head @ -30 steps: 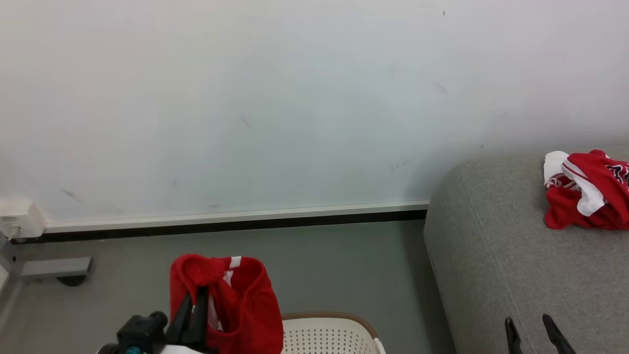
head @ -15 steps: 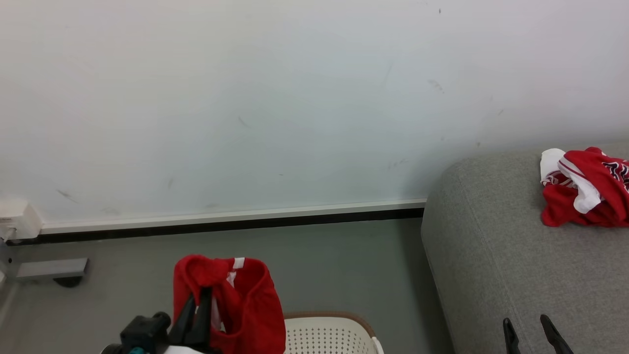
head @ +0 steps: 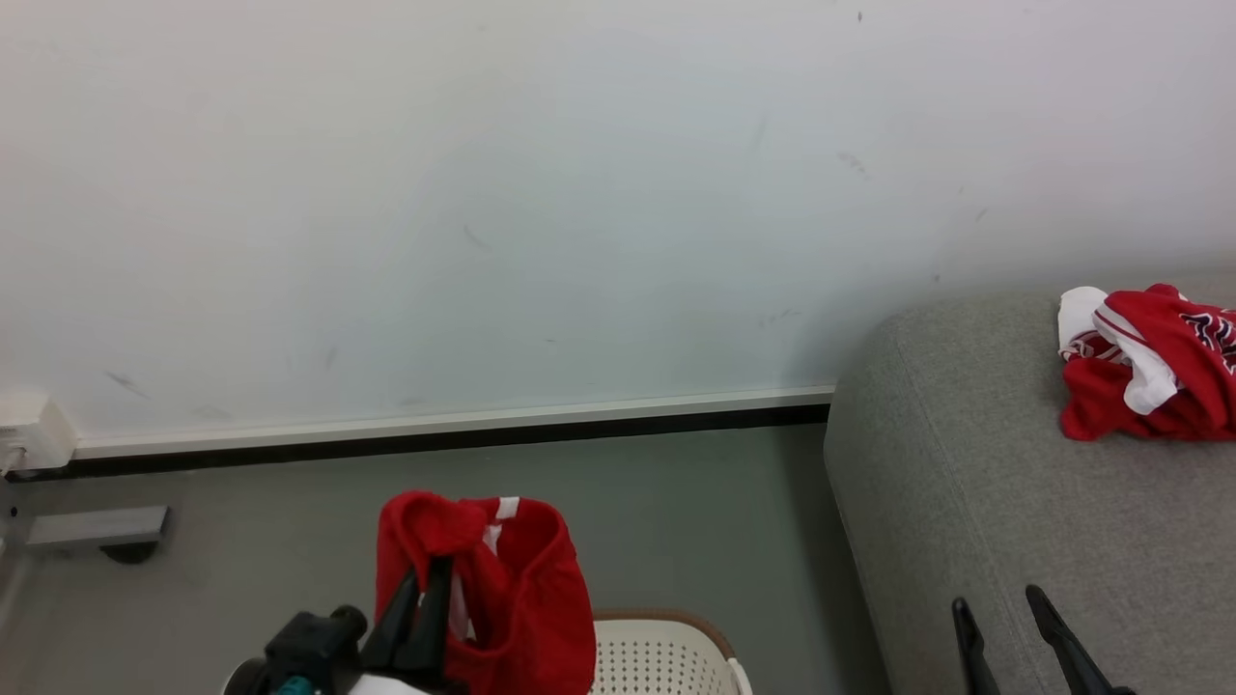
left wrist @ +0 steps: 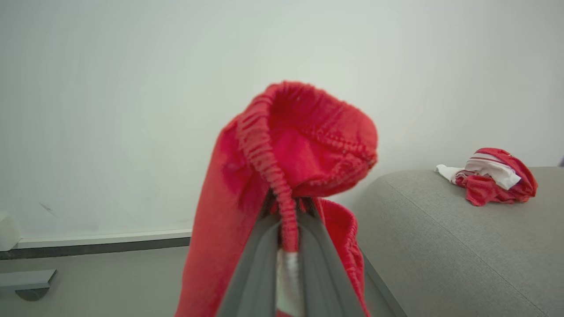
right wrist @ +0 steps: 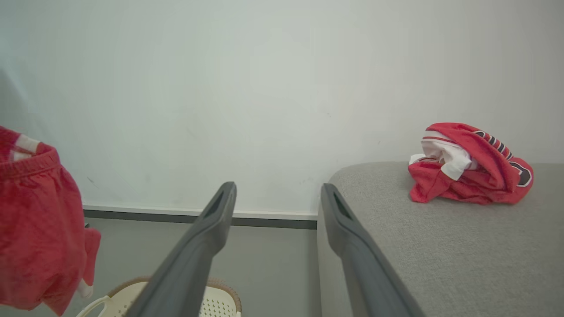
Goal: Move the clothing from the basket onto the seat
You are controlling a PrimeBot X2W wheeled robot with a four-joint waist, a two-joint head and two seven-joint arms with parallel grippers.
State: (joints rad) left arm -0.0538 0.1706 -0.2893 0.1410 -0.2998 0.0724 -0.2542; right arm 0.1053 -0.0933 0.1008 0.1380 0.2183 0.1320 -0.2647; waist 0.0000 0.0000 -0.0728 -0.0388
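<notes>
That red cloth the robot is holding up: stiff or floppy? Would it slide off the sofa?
Probably floppy: the red garment droops in folds around the shut left gripper. Likely light, since a pinch at its elastic edge carries it. It should stay put once set down: a second garment lies crumpled on the sofa.

Right tool [right wrist: 277, 187]: 2 dark tapered fingers [right wrist: 207, 237]

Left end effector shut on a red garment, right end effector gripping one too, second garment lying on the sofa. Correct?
Not quite. The right end effector grips nothing: the right wrist view shows its fingers spread apart with nothing between them. The rest holds: the left end effector is shut on a red garment, and a second garment lies on the sofa.
</notes>
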